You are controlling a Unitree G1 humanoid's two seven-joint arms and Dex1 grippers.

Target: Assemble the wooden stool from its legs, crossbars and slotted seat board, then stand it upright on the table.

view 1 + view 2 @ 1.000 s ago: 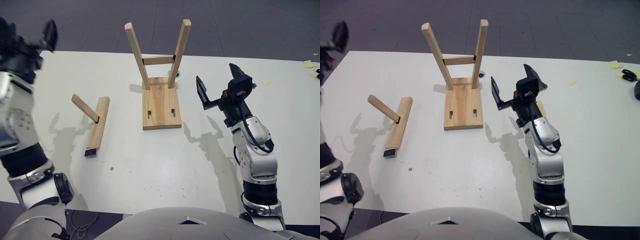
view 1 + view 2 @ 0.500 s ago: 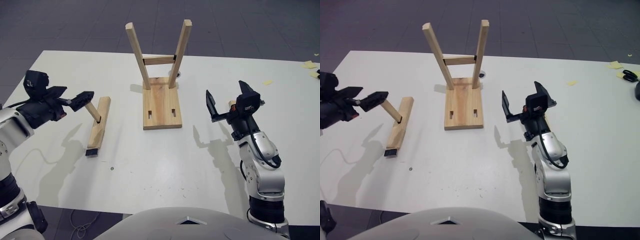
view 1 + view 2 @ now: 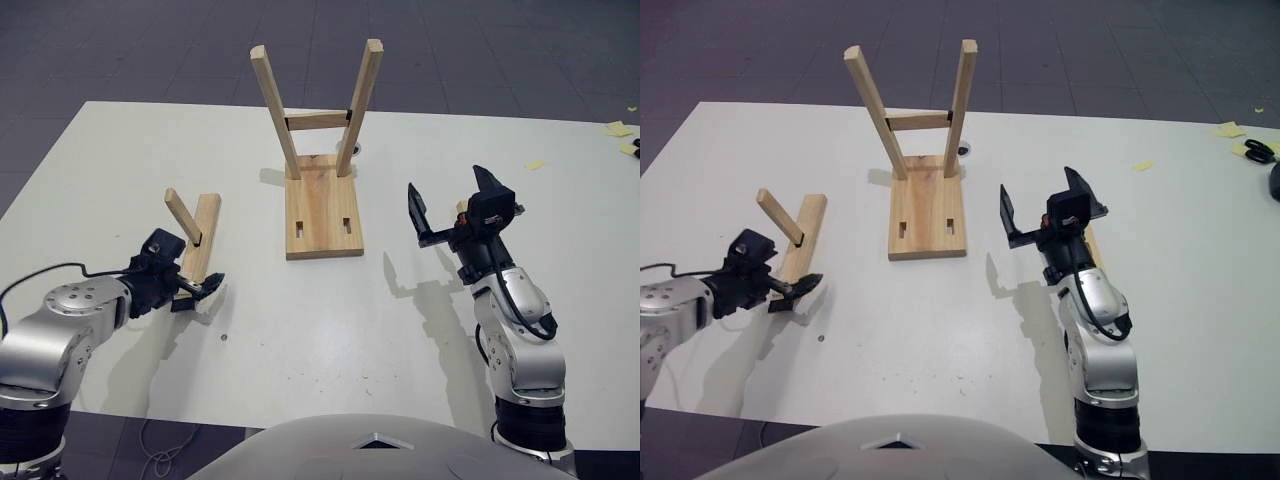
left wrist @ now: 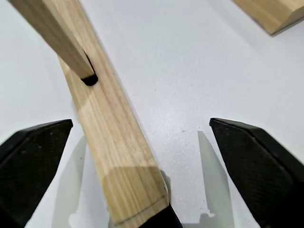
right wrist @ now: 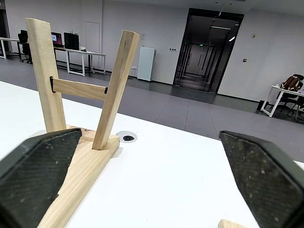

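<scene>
The left wrist view is showing closely the near end of the loose leg (image 4: 118, 156). The left gripper (image 4: 141, 122) is standing open, with one finger on each side of this end, and neither finger is touching the wood. This view is also showing the dark hole (image 4: 89, 78) in the leg, with the loose crossbar (image 4: 59, 33) sitting in it. The eye views are giving the whole layout. This leg is lying on the white desk (image 3: 300, 330) at the left, its crossbar is rising at a slant, and the left gripper is hanging low at the end nearest to the robot.

The seat board (image 3: 322, 215) is lying flat in the middle of the desk. Its far end is holding the left standing leg (image 3: 274, 110) and the right standing leg (image 3: 360, 100), and the upper crossbar (image 3: 317, 121) is joining them. The two near slots (image 3: 299, 228) are lying open.

The right gripper (image 3: 444, 178) is open too and is gripping nothing. It is raised over the desk to the right of the seat board, apart from it. The right wrist view is looking between its fingers at the standing legs from the side. It is also showing a round desk hole (image 5: 127, 138) just beside the board's far end and a small wooden piece (image 5: 230, 223) on the desk.

Half a second ago the left gripper was higher, by the tip of the loose crossbar. It has come down and toward the robot. The loose crossbar is now standing steeper than one second ago. The right gripper has hardly moved in the last half second.
</scene>
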